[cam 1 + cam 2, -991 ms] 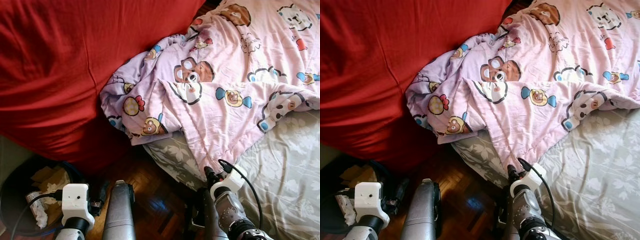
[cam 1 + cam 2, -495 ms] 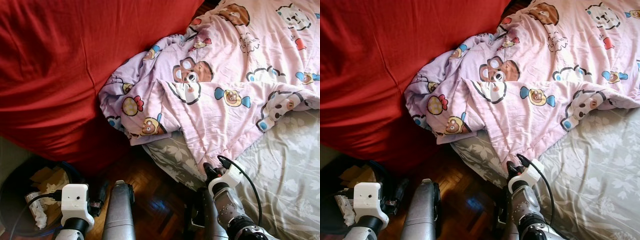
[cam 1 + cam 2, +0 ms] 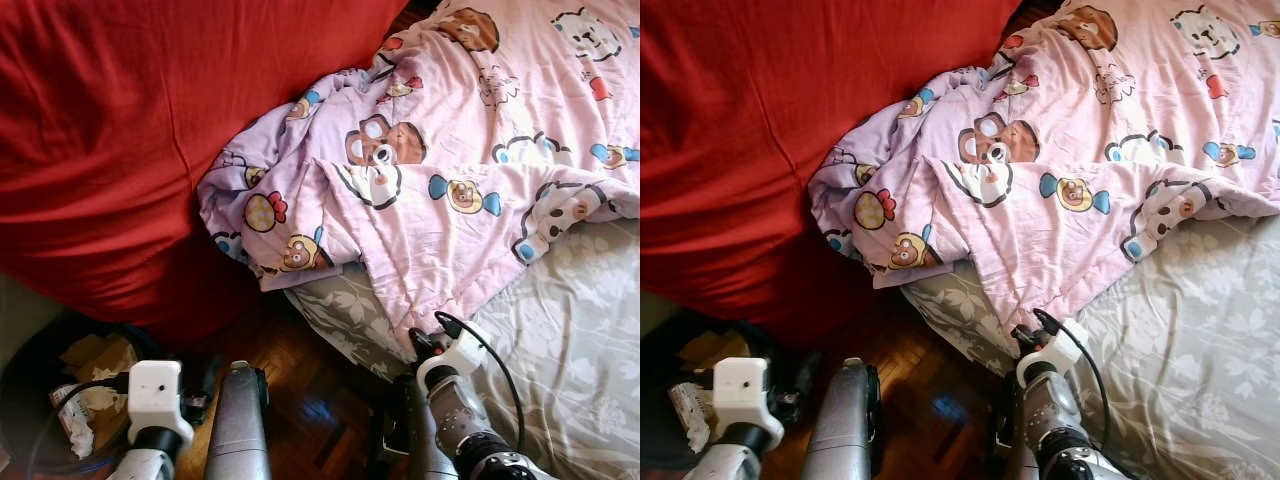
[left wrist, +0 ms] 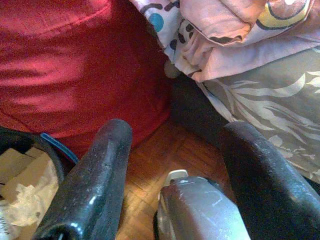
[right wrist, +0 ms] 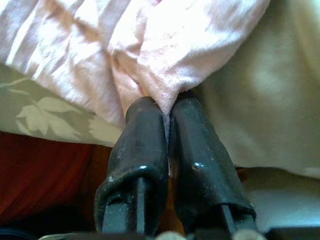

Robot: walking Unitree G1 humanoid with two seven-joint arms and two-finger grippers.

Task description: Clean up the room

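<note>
The robot stands at the corner of the bed, head bent toward the floor. Its right gripper (image 5: 166, 107) has both black fingers (image 5: 142, 137) pinched together on the lowest edge of the pink blanket (image 3: 450, 150), a small fold of cloth squeezed between the tips. From the head camera that wrist sits at about five o'clock, right where the blanket's hanging corner meets the grey sheet (image 3: 590, 350) with its leaf pattern.

The blanket, printed with cartoon bears and sweets, lies crumpled across the bed from the middle up toward one and two o'clock. Its left part is bunched in a heap against a big red cushion (image 3: 120, 130) that takes up the scene from nine to twelve o'clock. One flap is folded over on itself near the centre.

The left gripper (image 4: 175, 150) hangs low at about seven o'clock with its two fingers spread wide apart and nothing between them. Through the gap I see the wooden floor (image 4: 170, 150), the red cushion, and the blanket's drooping edge over the sheet.

At eight o'clock, beside the left wrist, there is a dark round bin (image 3: 30, 390) holding crumpled paper and bits of cardboard. It stands on the floor just below the cushion.
</note>
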